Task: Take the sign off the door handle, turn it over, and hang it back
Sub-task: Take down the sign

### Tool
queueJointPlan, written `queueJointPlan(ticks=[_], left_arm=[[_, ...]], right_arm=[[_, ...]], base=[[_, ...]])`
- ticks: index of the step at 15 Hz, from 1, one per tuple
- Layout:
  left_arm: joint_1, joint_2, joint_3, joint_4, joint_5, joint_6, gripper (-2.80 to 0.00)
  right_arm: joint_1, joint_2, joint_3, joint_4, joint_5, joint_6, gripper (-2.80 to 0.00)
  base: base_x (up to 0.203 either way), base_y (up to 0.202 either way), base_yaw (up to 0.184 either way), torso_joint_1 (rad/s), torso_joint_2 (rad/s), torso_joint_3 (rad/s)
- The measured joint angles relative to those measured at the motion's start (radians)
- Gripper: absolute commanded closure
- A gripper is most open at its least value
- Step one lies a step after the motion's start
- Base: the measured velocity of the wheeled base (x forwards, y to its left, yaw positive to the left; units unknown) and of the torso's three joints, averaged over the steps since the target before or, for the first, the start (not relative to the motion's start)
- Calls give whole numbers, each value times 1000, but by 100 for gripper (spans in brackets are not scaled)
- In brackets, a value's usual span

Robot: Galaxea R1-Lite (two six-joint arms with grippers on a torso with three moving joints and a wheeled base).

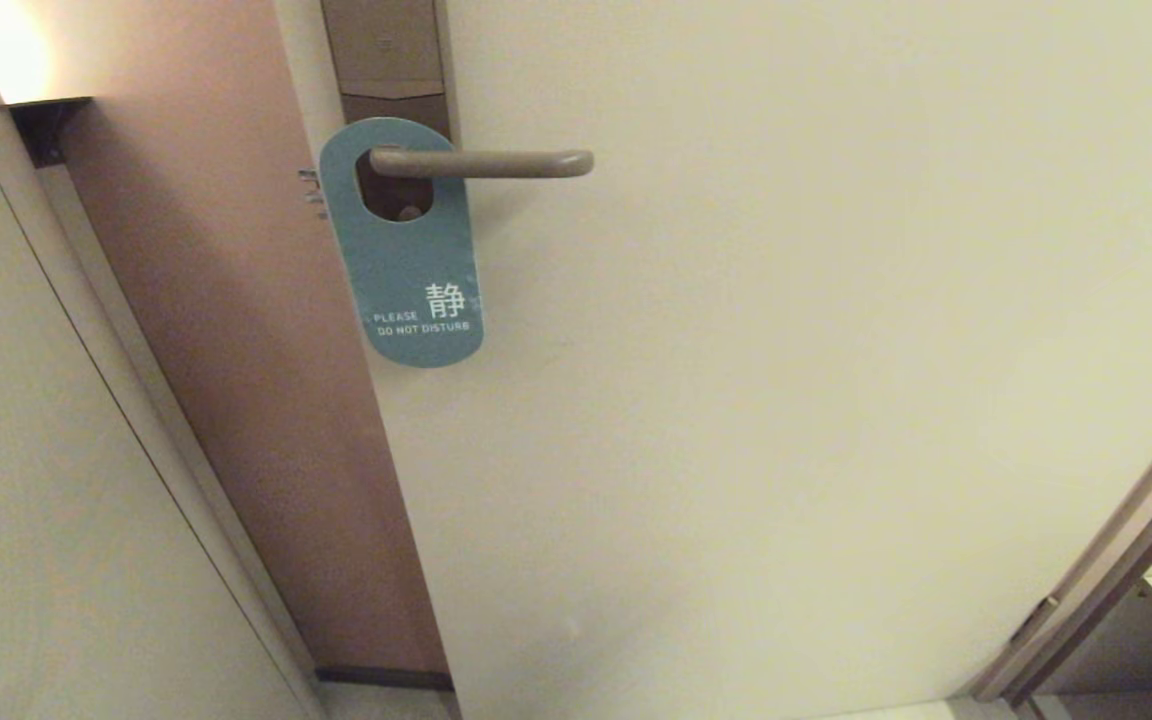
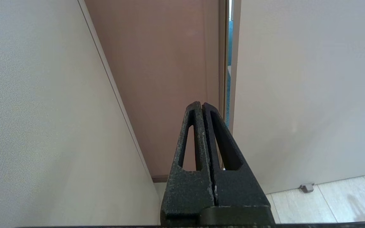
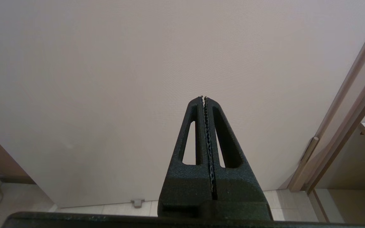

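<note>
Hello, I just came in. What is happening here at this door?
Nothing is being handled at this moment. The sign hangs on the door handle by its oval hole, blue side out, reading "PLEASE DO NOT DISTURB". It must be taken off, turned over and hung back, and that is not yet begun. The left claw is shut and empty, low near the door edge. The right claw is also shut and empty, pointing at the plain door. Neither arm shows in the head view.
</note>
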Motion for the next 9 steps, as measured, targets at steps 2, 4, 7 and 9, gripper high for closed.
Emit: queueJointPlan(ticks=[2,4,7,9], left_arm=[[0,0,-22,5,-11,17,0],[0,12,-95,40,-36,27,0],[-6,128,-231,65,-43,-22,0],[-20,267,-354,68,-44,-86,0]], right_arm=[[0,0,0,0,-1,0,0],[0,0,0,0,0,0,0],[0,0,0,0,0,0,0],[0,0,0,0,0,0,0]], base=[[0,0,0,0,0,0],[0,0,0,0,0,0],[0,0,0,0,0,0],[0,0,0,0,0,0]])
